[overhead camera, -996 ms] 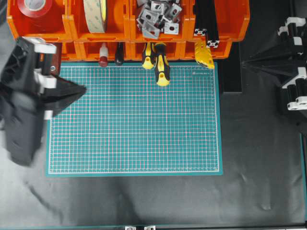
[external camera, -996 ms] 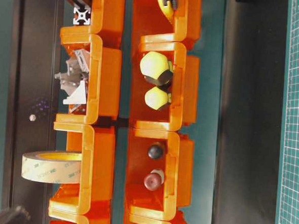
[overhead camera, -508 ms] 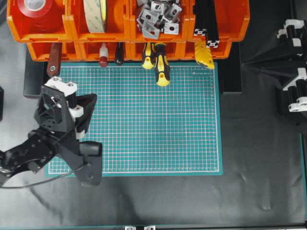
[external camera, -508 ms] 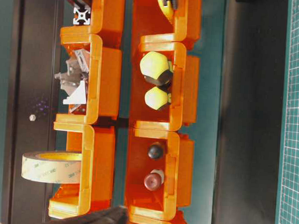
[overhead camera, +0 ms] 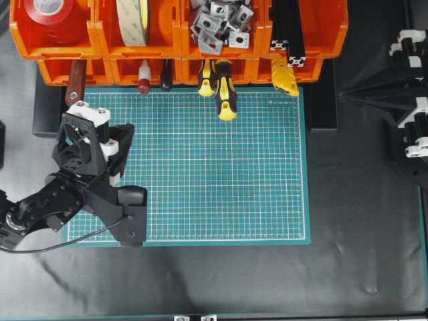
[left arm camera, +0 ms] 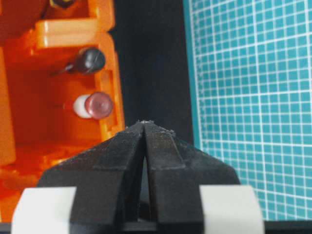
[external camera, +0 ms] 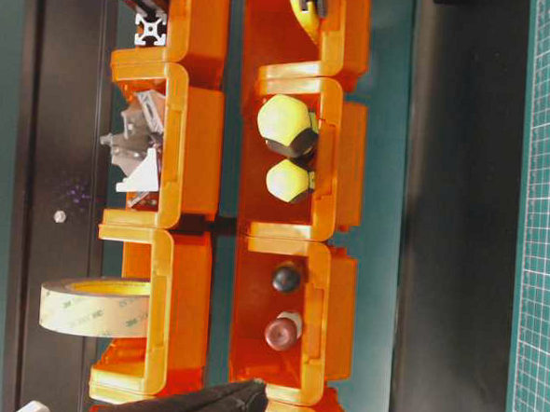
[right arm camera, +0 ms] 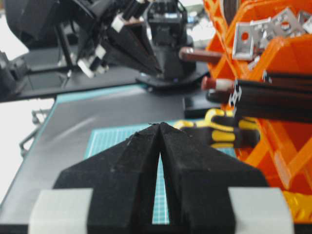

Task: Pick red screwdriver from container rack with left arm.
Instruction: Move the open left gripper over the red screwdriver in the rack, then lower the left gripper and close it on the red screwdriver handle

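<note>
The red screwdriver lies in a lower bin of the orange container rack, its red end and white band pointing out toward the mat. It also shows in the table-level view, the left wrist view and the right wrist view. My left gripper is shut and empty over the mat's left part, a short way in front of the rack and apart from it. Its tip sits just in front of the screwdriver's bin. My right gripper is shut and empty at the far right.
Two yellow-and-black screwdrivers stick out over the green cutting mat. A black-handled tool lies beside the red screwdriver. A dark red handle with a hole lies at the far left. Upper bins hold tape rolls and metal brackets.
My left arm came down and turned. Its shut tip now sits lower and reaches further into the table-level view from the bottom.
</note>
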`<state>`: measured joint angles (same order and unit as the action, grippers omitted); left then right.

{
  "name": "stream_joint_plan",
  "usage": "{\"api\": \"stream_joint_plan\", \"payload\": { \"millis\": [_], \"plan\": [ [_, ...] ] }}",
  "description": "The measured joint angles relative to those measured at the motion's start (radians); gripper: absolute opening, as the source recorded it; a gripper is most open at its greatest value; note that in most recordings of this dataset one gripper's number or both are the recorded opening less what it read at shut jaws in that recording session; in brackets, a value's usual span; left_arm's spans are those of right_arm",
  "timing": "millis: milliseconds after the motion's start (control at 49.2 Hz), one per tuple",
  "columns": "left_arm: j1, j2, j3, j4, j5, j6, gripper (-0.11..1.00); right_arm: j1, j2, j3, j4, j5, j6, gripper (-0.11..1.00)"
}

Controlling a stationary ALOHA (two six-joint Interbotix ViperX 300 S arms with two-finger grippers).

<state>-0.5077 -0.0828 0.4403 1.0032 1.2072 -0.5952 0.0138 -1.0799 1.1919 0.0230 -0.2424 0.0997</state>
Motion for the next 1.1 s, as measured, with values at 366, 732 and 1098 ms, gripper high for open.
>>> {"api": "stream_joint_plan", "payload": {
  "millis": [366,732,1098],
  "plan": [
    [0.071,0.000,-0.029,0.000,-0.072,0.020,0.00,0.000,-0.049,0.006,0.000,0.060,-0.006,-0.01],
    [0.106,0.002,-0.029,0.000,-0.078,0.023,0.44,0.000,-0.064,0.023,0.000,0.067,-0.005,-0.01],
    [0.155,-0.006,0.021,-0.002,-0.170,0.089,0.84,0.002,-0.067,0.025,0.000,0.069,-0.008,-0.01]
  ]
}}
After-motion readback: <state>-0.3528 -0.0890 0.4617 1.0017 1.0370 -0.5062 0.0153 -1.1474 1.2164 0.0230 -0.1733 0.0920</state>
